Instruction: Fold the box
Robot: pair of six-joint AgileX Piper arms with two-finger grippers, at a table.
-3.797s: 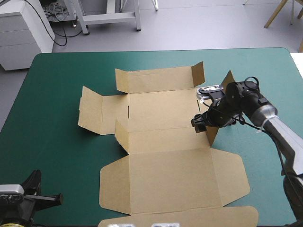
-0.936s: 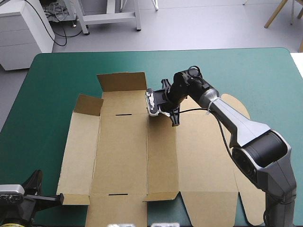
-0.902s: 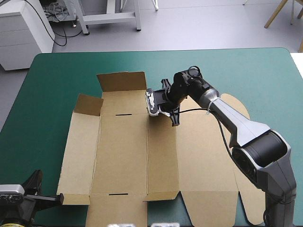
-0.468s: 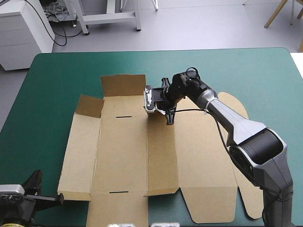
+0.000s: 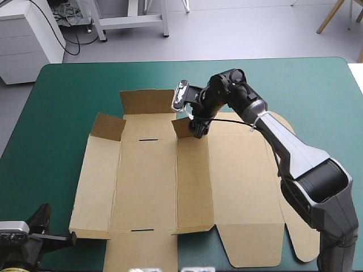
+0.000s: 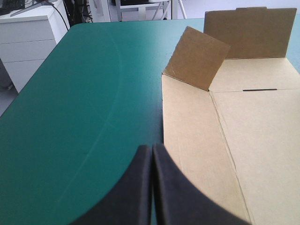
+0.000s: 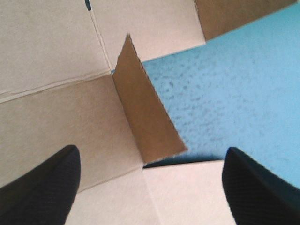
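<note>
Teal-green cover (image 5: 62, 107): box (image 5: 147, 181) under released right end effector (image 7: 150, 153); left end effector (image 6: 151, 157) clenched.

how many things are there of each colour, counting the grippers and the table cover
brown: 1, the box
black: 2, the left gripper and the right gripper
teal-green: 1, the cover
total: 4
</note>
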